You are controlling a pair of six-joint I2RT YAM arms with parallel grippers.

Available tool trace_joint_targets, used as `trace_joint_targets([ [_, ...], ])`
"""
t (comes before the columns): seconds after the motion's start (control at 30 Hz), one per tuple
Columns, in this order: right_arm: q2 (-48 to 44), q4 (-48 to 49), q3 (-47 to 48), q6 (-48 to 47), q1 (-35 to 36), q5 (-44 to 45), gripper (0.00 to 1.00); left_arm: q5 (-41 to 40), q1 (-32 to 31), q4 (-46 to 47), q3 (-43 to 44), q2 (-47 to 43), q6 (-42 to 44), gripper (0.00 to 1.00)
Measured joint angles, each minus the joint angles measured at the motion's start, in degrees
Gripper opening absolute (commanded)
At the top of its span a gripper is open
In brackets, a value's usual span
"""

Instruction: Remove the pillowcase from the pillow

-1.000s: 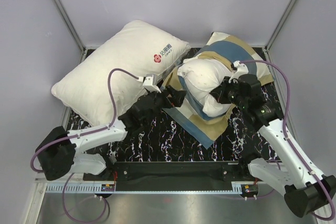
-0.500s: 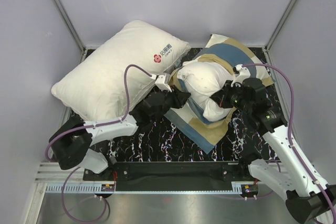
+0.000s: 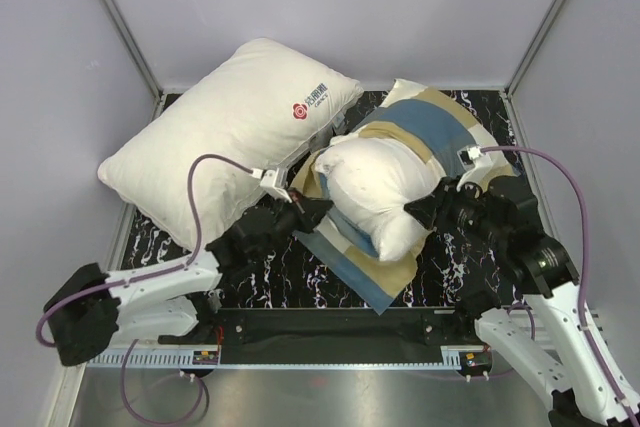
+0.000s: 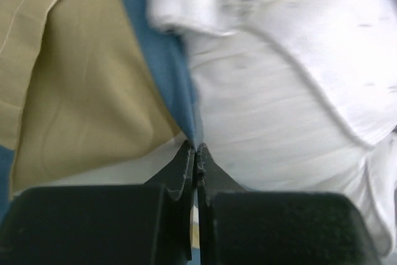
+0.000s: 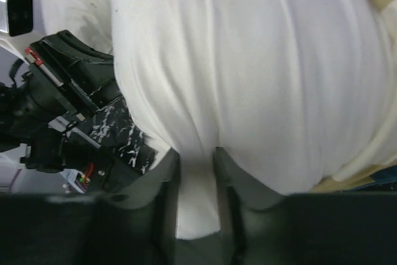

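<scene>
Overhead view of a black marbled table [image 3: 300, 282] with two robot arms reaching in from the near edge. The checked pillowcase [image 3: 432, 123], teal blue, tan and cream, lies on a slant from the far right corner towards the near middle. The plain off-white pillow [image 3: 372, 185] bulges out of it on the near-left side and rests on the cloth spread flat beneath. Its far end seems tucked inside the case.

The left pincer [image 3: 316, 209] sits at the pillowcase's left edge, just left of the pillow. The right pincer [image 3: 413, 213] presses in on the opposite side, so the pillow lies between the two. The left arm is nearer the cloth and the right arm nearer the pillow. Judged from this, pulling apart along the slant is what the next move depends on.

The left wrist view shows what the overhead view cannot: the pincer is fully closed, its tips meeting on the teal edge of the case where it borders the white pillow. It appears to pinch that edge.

The right wrist view shows this pincer's jaws a little apart, with a fold of white pillow lying in the gap. Whether they press on it cannot be told. The overhead view shows a second white pillow with a red logo [image 3: 240, 117], lying to the far left, close beside the case.
</scene>
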Motion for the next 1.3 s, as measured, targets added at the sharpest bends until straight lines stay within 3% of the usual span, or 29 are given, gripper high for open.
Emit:
trace_joint_targets([
  [0.03,-0.90,0.04,0.00,0.22,0.00,-0.55,0.68,-0.42,0.13,-1.70,-1.33,-3.08,0.07,0.00],
  [0.1,-2.40,0.04,0.02,-0.09,-0.11,-1.36,0.94,-1.88,0.63,-6.60,-3.56,-8.83,0.70,0.00],
  [0.13,-2.91,0.07,0.04,-0.07,-0.13,-1.92,1.00,-2.34,0.90,-8.87,-4.37,-10.97,0.94,0.00],
  [0.4,0.44,-0.92,4.24,-3.02,-0.17,-5.27,1.00,-2.89,1.09,-27.96,-2.47,-27.06,6.12,0.00],
  [0.6,11.85,3.02,15.10,-3.26,2.56,-4.74,1.00,0.68,1.09,-36.41,6.60,-27.74,10.58,0.00],
  [0.77,25.44,4.52,27.93,-5.88,19.89,7.04,1.00,2.58,1.09,-38.47,8.59,-26.53,12.04,0.00],
  [0.9,35.39,4.81,36.39,-9.16,32.39,22.80,1.00,2.43,1.09,-40.74,8.59,-26.08,12.02,0.00],
  [1.0,38.36,5.25,36.48,-11.28,39.93,32.02,0.99,1.77,1.09,-42.77,8.59,-25.88,12.02,0.00],
  [1.3,41.00,5.18,31.30,-10.67,50.38,48.02,1.00,1.29,1.09,-44.28,8.68,-26.82,12.83,0.00],
])
